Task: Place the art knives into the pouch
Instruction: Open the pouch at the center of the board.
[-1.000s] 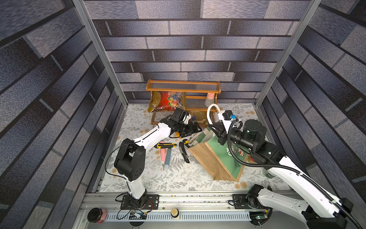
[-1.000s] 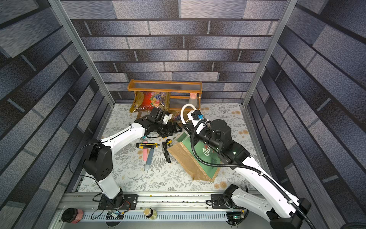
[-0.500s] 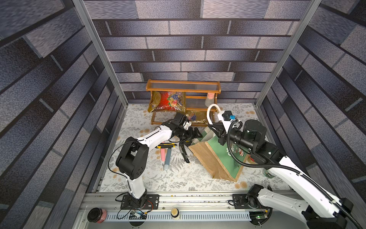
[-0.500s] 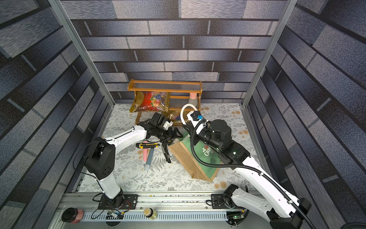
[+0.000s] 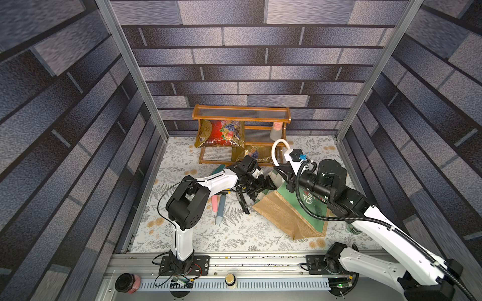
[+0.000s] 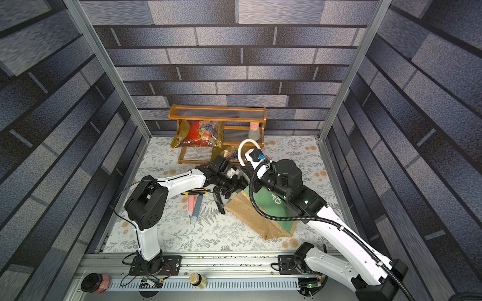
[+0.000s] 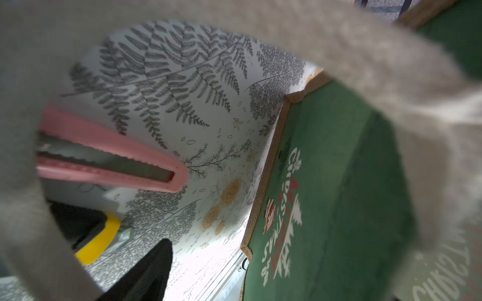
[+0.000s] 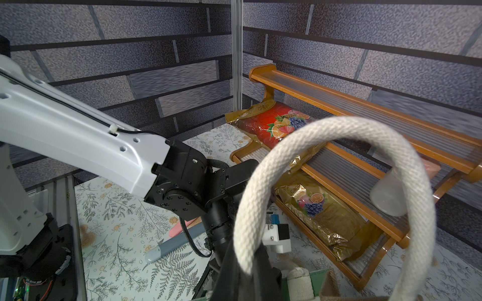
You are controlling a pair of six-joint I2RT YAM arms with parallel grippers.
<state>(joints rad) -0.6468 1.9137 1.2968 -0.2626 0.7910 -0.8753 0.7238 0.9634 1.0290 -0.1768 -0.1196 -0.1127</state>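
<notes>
The pouch (image 5: 284, 216), tan burlap with a green Christmas panel (image 7: 326, 182), lies tilted on the table. My right gripper (image 8: 246, 263) is shut on its white rope handle (image 8: 260, 187) and holds the mouth up. My left gripper (image 5: 264, 185) is open at the pouch's mouth with nothing between its jaws. Only one black finger (image 7: 146, 273) shows in the left wrist view. A blurred rope handle loops close around that camera. Art knives lie on the table left of the pouch: pink (image 5: 214, 203), grey-blue (image 5: 220, 209), yellow-black (image 5: 224, 193) and black (image 5: 243, 204).
A wooden rack (image 5: 241, 117) stands at the back wall with two shiny snack bags (image 5: 220, 133) (image 5: 254, 153) and a clear bottle (image 5: 276, 130). Two jars (image 5: 127, 282) (image 5: 230, 279) sit on the front rail. Brick-pattern walls close both sides.
My left gripper has moved from beside the rack toward the front right, up to the pouch's mouth. The right gripper has kept its hold on the rope handle.
</notes>
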